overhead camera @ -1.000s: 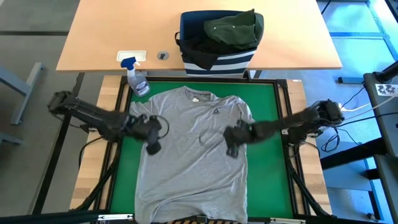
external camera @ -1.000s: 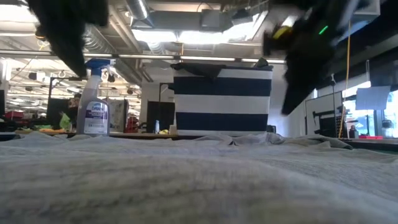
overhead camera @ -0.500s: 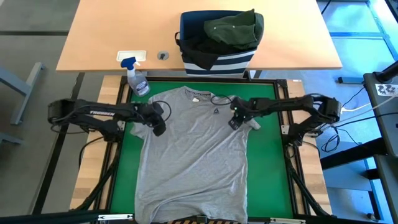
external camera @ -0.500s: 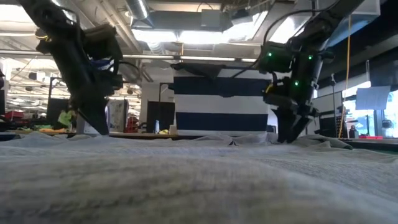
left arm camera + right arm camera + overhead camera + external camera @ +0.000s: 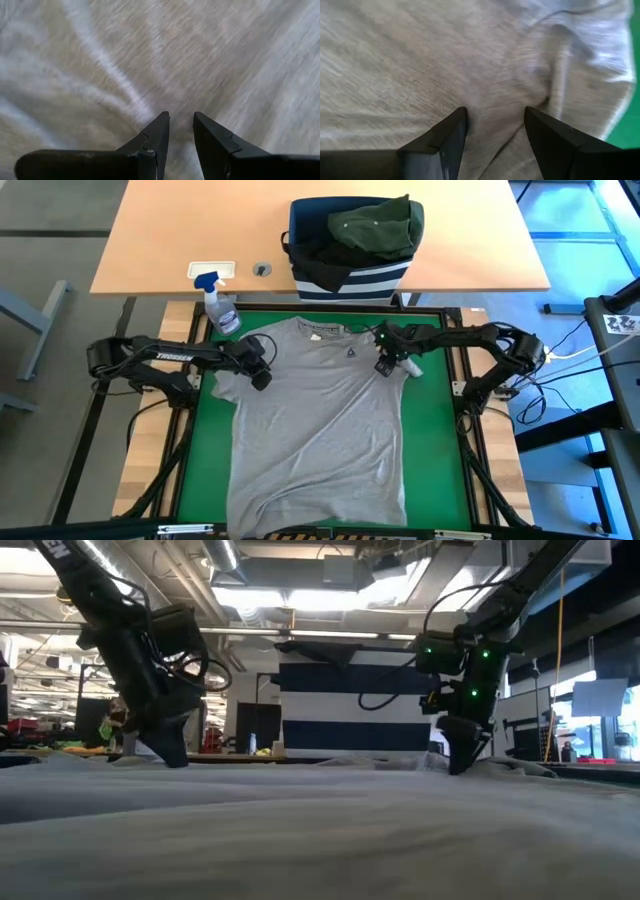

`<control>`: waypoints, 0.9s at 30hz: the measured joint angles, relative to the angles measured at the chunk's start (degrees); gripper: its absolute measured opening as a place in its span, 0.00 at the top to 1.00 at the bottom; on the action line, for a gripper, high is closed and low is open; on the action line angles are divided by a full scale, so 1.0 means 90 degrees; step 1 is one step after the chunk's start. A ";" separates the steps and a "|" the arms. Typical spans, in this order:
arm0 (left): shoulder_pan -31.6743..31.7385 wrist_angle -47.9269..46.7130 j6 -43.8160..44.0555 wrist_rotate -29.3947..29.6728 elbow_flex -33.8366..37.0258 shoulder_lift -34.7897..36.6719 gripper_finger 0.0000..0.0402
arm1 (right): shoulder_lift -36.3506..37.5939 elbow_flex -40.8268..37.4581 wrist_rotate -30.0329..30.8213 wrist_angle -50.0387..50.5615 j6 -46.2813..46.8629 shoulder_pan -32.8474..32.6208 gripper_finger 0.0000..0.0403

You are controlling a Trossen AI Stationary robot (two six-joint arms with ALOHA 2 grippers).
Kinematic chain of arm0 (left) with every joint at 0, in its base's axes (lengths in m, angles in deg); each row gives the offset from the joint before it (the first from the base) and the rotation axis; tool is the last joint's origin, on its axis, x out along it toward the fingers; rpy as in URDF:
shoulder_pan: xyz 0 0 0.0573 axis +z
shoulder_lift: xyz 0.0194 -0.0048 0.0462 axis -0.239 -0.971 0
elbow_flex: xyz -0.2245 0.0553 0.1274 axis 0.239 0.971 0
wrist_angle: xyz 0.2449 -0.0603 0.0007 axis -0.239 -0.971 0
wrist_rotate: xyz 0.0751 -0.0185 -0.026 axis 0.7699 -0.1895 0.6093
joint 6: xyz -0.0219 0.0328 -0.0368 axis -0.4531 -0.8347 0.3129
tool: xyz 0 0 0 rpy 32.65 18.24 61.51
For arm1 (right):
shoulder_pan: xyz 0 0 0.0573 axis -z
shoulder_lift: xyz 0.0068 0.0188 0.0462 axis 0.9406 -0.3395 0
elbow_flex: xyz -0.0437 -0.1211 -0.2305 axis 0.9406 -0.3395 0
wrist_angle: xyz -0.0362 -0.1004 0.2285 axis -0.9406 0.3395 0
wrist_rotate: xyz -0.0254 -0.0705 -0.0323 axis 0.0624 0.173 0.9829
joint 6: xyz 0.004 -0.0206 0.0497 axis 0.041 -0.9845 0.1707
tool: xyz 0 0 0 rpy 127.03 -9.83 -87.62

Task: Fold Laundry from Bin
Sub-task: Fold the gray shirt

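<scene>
While the light grey shirt [image 5: 318, 420] lies spread face-up on the green mat of the table [image 5: 437, 450], collar toward the bin [image 5: 350, 275], no fold has yet been made in it. Item one, the bin: navy with white stripes, standing on the wooden table beyond the mat, with the dark olive garment [image 5: 372, 227] and a black garment [image 5: 318, 248] inside, both awaiting their turn. Item two, the left gripper [image 5: 261, 374]: set down at the shirt's left shoulder, fingers slightly parted with a narrow gap, tips on the cloth; whether a pinch of fabric sits between them cannot be told. Item three, the right gripper [image 5: 386, 366]: at the right shoulder beside the rumpled sleeve, fingers spread wider, tips resting on the cloth with nothing visibly clamped. Item four, a spray bottle [image 5: 219, 306]: just off the shirt's left shoulder, not part of the work. Status, as judged: first garment laid out and being flattened or taken up at the shoulders; all folding and two garments left.
</scene>
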 joint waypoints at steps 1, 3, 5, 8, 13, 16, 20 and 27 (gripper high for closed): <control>0.0024 0.0010 0.0121 0.0001 0.0001 -0.0024 0.79 | 0.0000 0.0001 0.0017 0.0000 -0.0191 0.0122 0.49; 0.0027 0.0082 0.0265 -0.0049 0.0000 -0.0027 0.79 | -0.0002 0.0003 0.0009 0.0001 -0.0472 0.0356 0.49; 0.0027 0.0059 0.0333 -0.0078 -0.0065 -0.0027 0.79 | -0.0002 0.0051 -0.0034 0.0086 -0.0602 0.0556 0.49; 0.0027 0.0002 0.0388 -0.0298 -0.0329 0.0028 0.79 | -0.0045 0.0377 -0.0263 0.0647 -0.0760 0.0789 0.49; 0.0008 -0.0090 0.0396 -0.0812 -0.0895 0.0262 0.79 | -0.0037 0.1265 -0.0809 0.1463 -0.0751 0.0852 0.49; 0.0008 -0.0372 0.0241 -0.0835 -0.1252 0.0529 0.79 | -0.0041 0.1651 -0.1290 0.1814 -0.0515 0.0845 0.49; 0.0020 -0.0918 -0.0134 -0.0753 -0.1584 0.0930 0.75 | 0.0065 0.1936 -0.1344 0.1955 0.0177 0.0842 0.49; 0.0020 -0.1176 -0.0390 -0.0546 -0.1656 0.1386 0.63 | 0.0320 0.1960 -0.1093 0.1889 0.0424 0.0567 0.49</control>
